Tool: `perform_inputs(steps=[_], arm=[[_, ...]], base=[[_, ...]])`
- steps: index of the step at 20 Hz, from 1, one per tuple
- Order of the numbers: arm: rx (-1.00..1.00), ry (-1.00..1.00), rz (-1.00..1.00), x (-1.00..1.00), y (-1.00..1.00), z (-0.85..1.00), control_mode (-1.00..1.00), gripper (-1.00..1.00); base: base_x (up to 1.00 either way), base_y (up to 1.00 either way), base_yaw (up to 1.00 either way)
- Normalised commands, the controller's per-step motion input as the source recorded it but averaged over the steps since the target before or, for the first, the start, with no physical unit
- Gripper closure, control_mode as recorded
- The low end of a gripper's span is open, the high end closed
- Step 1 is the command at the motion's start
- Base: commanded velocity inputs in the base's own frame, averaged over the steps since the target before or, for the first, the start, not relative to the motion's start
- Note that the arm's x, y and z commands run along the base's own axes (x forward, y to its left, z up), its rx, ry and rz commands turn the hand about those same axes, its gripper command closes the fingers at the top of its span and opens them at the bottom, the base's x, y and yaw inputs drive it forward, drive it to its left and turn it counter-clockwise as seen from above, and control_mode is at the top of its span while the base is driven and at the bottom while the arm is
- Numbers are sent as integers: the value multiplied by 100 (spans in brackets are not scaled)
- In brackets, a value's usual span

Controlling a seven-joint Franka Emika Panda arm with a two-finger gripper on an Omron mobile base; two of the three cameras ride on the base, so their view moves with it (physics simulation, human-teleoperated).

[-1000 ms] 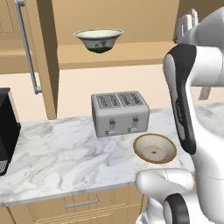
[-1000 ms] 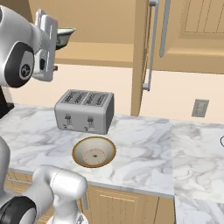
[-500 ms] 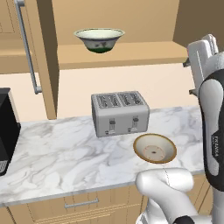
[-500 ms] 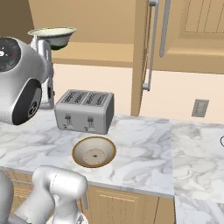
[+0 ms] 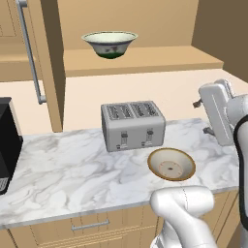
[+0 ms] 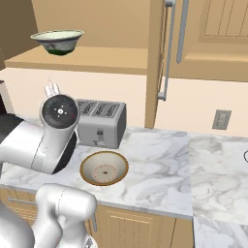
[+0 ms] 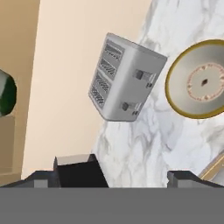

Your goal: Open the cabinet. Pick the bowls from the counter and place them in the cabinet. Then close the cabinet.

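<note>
Marbled white-and-grey counter (image 5: 72, 169) runs below the light-wood cabinet (image 5: 145, 58), whose doors stand swung open, bar handles (image 6: 167, 48) out to the sides. Cream bowl (image 5: 109, 43) with painted outside and green foot already sits on the cabinet shelf, toward its left end, upright. Brown-rimmed bowl (image 5: 171, 164) rests upright on the counter near the front edge, just in front of the silver toaster (image 5: 132, 125) and apart from it. Black appliance (image 5: 7, 145) sits at the counter's left end.

Gripper (image 7: 118, 177) hangs empty out in front of the toaster, on the robot's side; fingers (image 7: 78, 170) stand wide apart, nothing between them. In the hand view the shallow bowl (image 7: 199, 85) lies ahead and to one side.

Handling judgement: shallow bowl looks like glazed ceramic, so stiff, fairly heavy for its size, smooth and likely slippery, and breakable if dropped or knocked on the shelf edge. Too broad to span across. Best hold is probably the rim wall, one finger inside and one outside, at the side nearest the front edge, away from the toaster. Expect it to tilt when lifted from one side; firm pinch, slow lift.
</note>
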Motion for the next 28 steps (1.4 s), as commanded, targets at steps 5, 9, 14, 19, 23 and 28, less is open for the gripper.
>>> perform_inputs(steps=[5, 9, 14, 19, 23, 28], arm=[[-5, 1, 18, 5, 2, -57, -100, -100], [-3, 0, 16, 6, -2, -30, -100, -100], [0, 0, 16, 0, -40, -35, -100, -100], [0, 0, 14, 0, -58, -35, -100, -100], [0, 0, 12, 0, -53, -36, -100, -100], [0, 0, 10, 0, -38, -45, -100, -100]], base=[[0, 0, 0], [0, 0, 0], [0, 0, 0], [0, 0, 0], [0, 0, 0], [0, 0, 0]])
